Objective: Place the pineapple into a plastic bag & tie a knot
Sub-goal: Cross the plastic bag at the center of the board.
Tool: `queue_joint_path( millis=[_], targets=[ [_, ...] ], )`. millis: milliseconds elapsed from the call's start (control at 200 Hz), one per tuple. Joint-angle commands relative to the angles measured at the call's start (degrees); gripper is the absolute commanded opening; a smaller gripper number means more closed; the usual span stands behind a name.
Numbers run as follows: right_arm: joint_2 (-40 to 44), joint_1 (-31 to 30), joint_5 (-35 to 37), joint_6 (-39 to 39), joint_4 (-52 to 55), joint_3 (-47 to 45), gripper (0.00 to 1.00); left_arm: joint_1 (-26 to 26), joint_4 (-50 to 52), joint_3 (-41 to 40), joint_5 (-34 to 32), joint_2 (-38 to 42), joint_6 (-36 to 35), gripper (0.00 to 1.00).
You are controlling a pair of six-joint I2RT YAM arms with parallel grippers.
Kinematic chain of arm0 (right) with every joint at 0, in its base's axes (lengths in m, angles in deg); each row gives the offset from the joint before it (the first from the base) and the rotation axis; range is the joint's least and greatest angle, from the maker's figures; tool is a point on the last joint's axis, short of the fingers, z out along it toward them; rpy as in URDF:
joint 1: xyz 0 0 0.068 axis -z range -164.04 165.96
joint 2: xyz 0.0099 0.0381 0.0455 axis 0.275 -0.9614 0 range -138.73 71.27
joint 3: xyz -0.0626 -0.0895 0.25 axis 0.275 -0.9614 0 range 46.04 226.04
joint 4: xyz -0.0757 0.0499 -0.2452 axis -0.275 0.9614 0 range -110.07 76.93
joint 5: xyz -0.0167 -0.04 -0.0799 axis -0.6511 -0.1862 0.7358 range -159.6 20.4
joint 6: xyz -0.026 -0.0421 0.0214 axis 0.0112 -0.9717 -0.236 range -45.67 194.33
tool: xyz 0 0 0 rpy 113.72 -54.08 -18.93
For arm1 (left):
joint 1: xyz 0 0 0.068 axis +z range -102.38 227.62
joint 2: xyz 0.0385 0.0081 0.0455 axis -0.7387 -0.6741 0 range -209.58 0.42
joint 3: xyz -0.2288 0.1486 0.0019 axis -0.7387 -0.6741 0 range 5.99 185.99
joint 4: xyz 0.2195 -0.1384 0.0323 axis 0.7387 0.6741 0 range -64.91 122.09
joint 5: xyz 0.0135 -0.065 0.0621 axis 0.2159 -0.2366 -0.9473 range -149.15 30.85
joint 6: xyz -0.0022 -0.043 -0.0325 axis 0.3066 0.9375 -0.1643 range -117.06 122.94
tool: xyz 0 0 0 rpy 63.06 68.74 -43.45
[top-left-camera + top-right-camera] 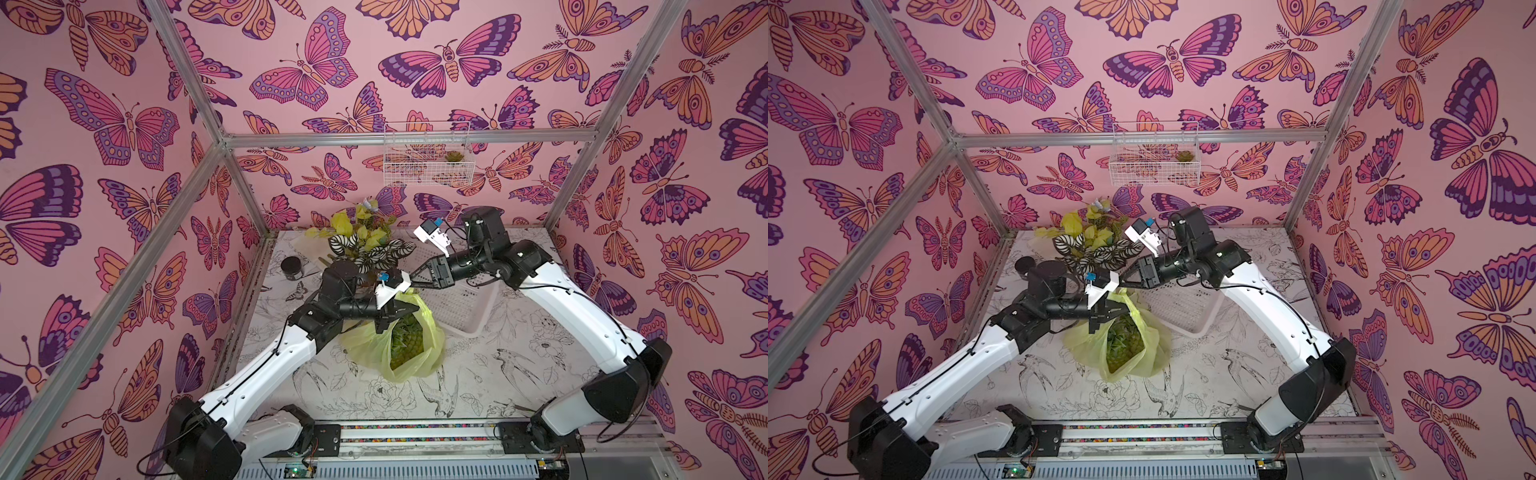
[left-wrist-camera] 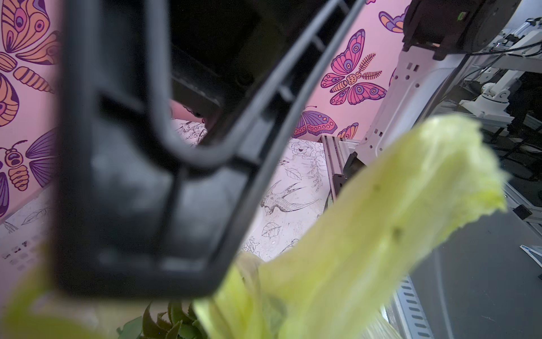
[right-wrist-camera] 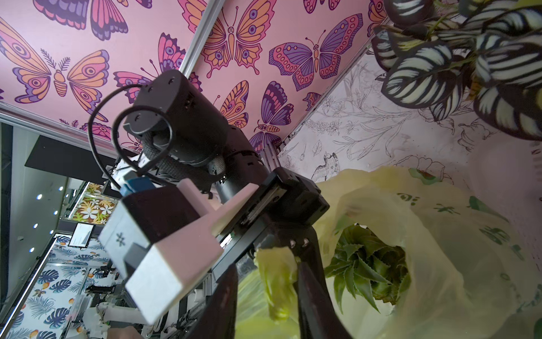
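The pineapple (image 1: 405, 340) is already lying inside the bag (image 1: 432, 332), which is resting open-mouthed on the surface (image 1: 478, 374). The left pincer (image 1: 395, 316) is clamping a handle (image 3: 275, 276). The right pincer (image 1: 415, 277) is straddling it, jaws apart. No knot is showing; tying remains.

Pink walls (image 1: 365, 104) printed with orange and purple butterflies close in three sides, framed by silver metal bars (image 1: 316, 140). A white wire basket (image 1: 415, 174) hangs on the back wall at twelve o'clock. The counter (image 1: 498, 374) is white, drawn over with black-line birds, leaves and flowers; the light is soft and even.
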Motion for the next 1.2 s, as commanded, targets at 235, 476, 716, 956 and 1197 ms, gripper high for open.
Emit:
queue_joint_path(
  millis=[235,476,716,956,1197],
  targets=[
    [-2.2,-0.6,-0.3,-1.7,0.6,0.8,0.0,-0.3,-1.3,-0.6,-0.5,0.6,0.1,0.0],
    [0.6,-0.1,7.5,0.7,-2.9,-3.7,0.0,-0.3,-0.6,-3.7,-10.9,8.7,2.6,0.5],
    [-0.1,0.1,9.9,1.2,-3.0,-3.9,0.0,-0.3,7.9,-0.2,-16.7,15.4,0.7,0.62],
    [-0.1,0.2,10.7,1.3,-3.2,-4.6,0.0,-1.6,10.7,9.0,-7.9,11.7,4.0,0.68],
    [-0.3,0.2,11.0,-0.1,-1.4,-3.7,0.0,-6.5,10.7,14.1,-2.8,6.9,8.2,0.85]
  ],
)
